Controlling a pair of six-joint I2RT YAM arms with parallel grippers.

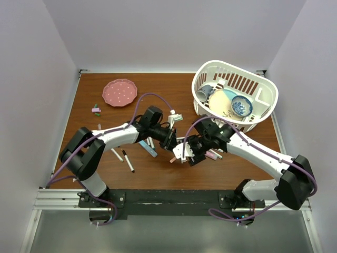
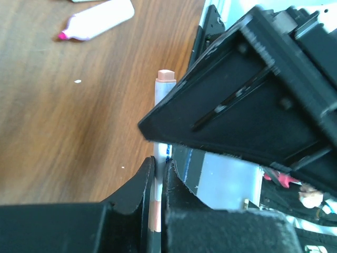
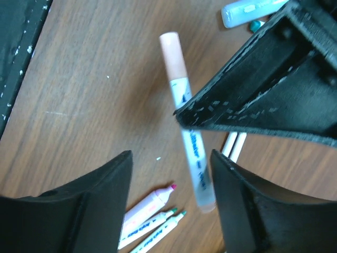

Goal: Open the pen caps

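The pen cap (image 3: 172,52), peach in colour, is seen on one end of a slim white pen (image 3: 194,147) that has blue writing on it. The pen is held over the middle of the brown table (image 1: 158,89), in the space between the two arms. It is pinched tight by the left gripper (image 2: 158,164), and its black fingers (image 2: 138,192) are pressed on the pen from both sides. The right gripper (image 3: 171,155) is spread wide and nothing is gripped by it. The lower part of the pen is seen in the gap between its two fingers (image 3: 95,205). Whether the pen is touched by the finger just beside it cannot be told. On the table below, a pink highlighter (image 3: 147,211) is seen with its pink tip bare. Two slim markers (image 3: 158,234) with bare teal tips are laid right beside it. A blue highlighter (image 3: 247,11) is seen farther off, with a small teal bit (image 3: 256,23) next to it; whether that bit is a cap cannot be told. A slim white marker (image 1: 128,161) with a dark end is laid near the left arm. A pink plate (image 1: 120,92) is set at the far left of the table. A white basket (image 1: 227,64) with a blue bowl (image 1: 241,106) in it is set at the far right.
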